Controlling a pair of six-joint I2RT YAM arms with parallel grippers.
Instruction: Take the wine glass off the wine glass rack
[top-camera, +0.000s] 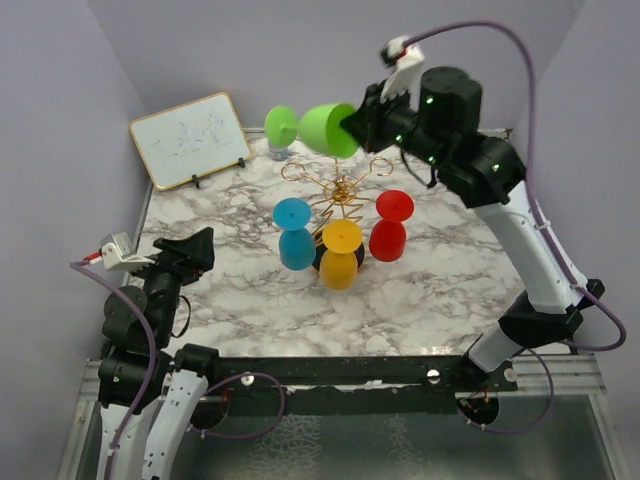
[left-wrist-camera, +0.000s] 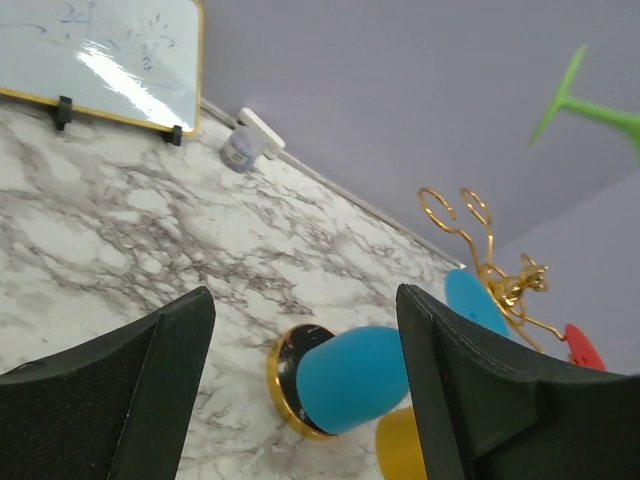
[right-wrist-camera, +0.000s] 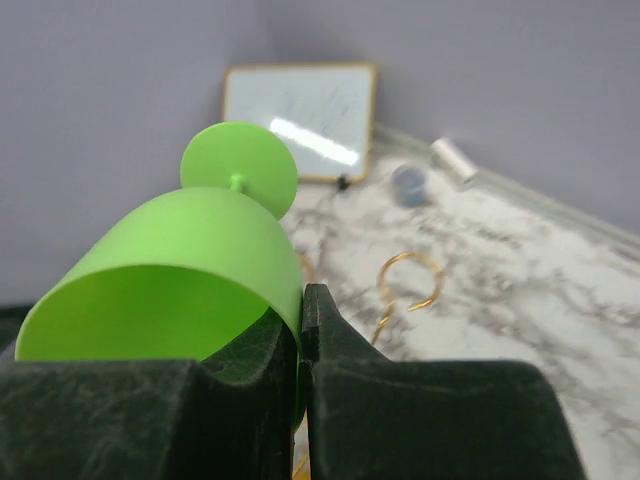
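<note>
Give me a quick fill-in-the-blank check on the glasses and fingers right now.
1. The wine glass in the right gripper is ____.
2. The left gripper has its fingers ____, holding nothing.
3. On the wine glass rack hang a blue glass, a red glass and a ____ one.
Missing words: green; open; yellow.

No text can be read for certain. The gold-framed whiteboard (top-camera: 190, 139), propped at the back left, carries faint bluish marker scribbles. In every view they are too unclear to make out for certain as letters or numbers. The small capped jar (left-wrist-camera: 240, 150) by the back wall is too blurred to show any label.
</note>
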